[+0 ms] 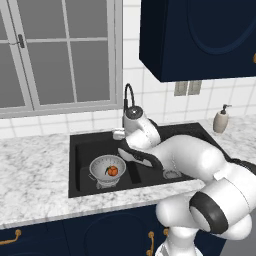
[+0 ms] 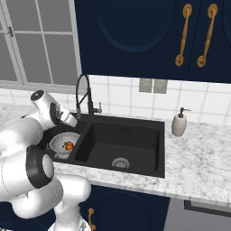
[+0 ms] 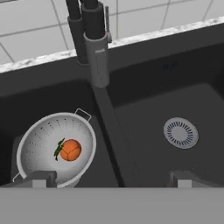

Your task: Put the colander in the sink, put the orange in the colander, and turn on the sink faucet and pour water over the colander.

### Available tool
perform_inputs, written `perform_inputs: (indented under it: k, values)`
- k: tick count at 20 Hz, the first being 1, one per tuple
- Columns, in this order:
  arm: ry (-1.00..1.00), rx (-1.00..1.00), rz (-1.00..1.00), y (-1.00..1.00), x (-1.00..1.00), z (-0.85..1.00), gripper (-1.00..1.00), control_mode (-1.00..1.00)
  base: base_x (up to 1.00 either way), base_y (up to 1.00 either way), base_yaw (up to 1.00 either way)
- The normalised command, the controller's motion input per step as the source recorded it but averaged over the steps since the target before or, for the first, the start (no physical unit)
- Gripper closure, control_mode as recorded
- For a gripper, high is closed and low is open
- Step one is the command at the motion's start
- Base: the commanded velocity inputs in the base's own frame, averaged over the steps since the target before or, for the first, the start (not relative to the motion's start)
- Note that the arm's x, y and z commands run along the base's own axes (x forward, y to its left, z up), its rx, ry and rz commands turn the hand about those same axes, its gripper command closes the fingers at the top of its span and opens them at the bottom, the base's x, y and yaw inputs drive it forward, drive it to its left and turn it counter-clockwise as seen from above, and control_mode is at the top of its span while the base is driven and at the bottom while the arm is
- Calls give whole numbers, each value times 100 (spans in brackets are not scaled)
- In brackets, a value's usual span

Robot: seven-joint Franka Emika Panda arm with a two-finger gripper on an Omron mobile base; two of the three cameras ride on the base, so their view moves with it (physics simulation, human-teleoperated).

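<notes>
The silvery colander point(image 3: 57, 146) sits in the left basin of the black sink point(image 3: 175, 78), and the orange point(image 3: 70, 149) lies inside it, leaves to the left. Both base views show the same: colander point(image 1: 107, 170) point(image 2: 63, 143), orange point(image 1: 112, 171) point(image 2: 69, 145). The black gooseneck faucet point(image 3: 94, 39) point(image 1: 129, 95) point(image 2: 83, 97) stands behind the divider, its spray head over the divider, and no water is visible. My gripper point(image 3: 111, 179) point(image 1: 120, 135) point(image 2: 72, 122) hovers above the sink in front of the faucet, open and holding nothing.
A beige soap dispenser point(image 1: 220, 120) point(image 2: 179, 124) stands on the marble counter right of the sink. The right basin holds just its round metal drain point(image 3: 180, 132) point(image 2: 120, 162). A window and tiled wall are behind; dark upper cabinets hang overhead.
</notes>
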Motion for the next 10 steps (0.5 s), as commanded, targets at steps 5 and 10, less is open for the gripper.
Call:
perform_inputs:
  k: [5,10]
  values:
    - [0,0,3,-22,6,46,-100,-100,0,0,0]
    - [0,0,1,-5,17,38,-100,-100,0,0,0]
